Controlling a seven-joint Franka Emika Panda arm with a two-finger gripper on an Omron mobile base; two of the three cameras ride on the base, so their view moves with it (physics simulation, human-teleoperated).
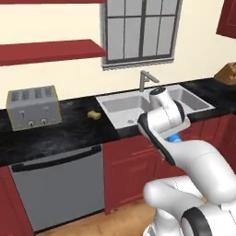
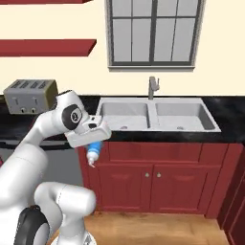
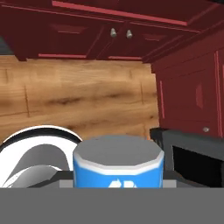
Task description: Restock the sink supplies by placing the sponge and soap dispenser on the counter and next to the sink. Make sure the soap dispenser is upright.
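A four-slot toaster point(image 1: 33, 107) stood at the far left of the black speckled desk point(image 1: 60, 133), above a grey dishwasher front point(image 1: 57, 186). To its right the sponge point(image 1: 94, 114) lay flat on the desk just beside the sink point(image 1: 120, 110), apparently already in its place. The double basin, with a slim grey faucet point(image 1: 146, 79) behind it, held nothing that could be seen. Further right, the gripper point(image 2: 94, 146) was clenched on the soap dispenser point(image 2: 94, 152), a blue-and-white bottle held in front of the red cabinet doors point(image 2: 153, 177), below desk level, its nozzle pointing down toward the wooden floor point(image 2: 158, 229). By all appearances the bottle would need lifting and turning upright before it could be set next to the sink.
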